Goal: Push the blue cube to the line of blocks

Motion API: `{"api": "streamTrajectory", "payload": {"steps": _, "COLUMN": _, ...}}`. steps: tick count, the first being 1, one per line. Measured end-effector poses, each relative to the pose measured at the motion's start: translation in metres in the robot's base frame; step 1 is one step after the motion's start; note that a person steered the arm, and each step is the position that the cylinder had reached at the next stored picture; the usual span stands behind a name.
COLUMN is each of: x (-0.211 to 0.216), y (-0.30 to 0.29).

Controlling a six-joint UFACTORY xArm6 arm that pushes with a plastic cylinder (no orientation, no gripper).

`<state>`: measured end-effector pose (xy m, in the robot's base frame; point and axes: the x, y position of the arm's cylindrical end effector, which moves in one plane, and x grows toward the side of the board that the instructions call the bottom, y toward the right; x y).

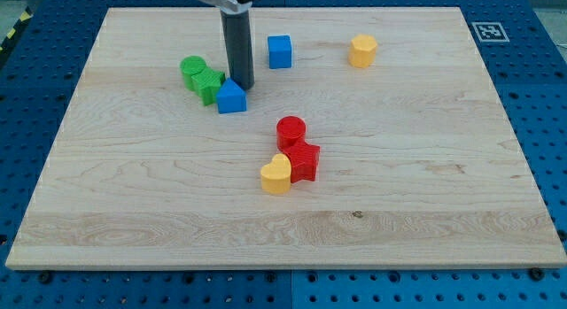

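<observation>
My tip (243, 85) sits at the blue house block's (232, 96) 12 o'clock, not the blue cube (280, 51); risk shoving the wrong block. Nothing grasped.

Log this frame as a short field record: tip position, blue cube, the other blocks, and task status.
tip: my tip just behind the blue house-shaped block, apparently touching
blue cube: near the view's top, alone, right of the rod
green pair: green cylinder and green block, left of the tip
line: red cylinder, red block, yellow heart
other: yellow block top right
status: cube not at the line
</observation>
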<state>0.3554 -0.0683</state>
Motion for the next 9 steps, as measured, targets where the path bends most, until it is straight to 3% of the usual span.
{"api": "streamTrajectory", "payload": {"steps": 1, "x": -0.018, "y": 0.013}}
{"api": "streamTrajectory", "payload": {"steps": 3, "x": -0.004, "y": 0.092}}
{"api": "streamTrajectory", "payload": {"steps": 7, "x": -0.11, "y": 0.062}}
{"api": "streamTrajectory", "payload": {"steps": 9, "x": -0.097, "y": 0.053}}
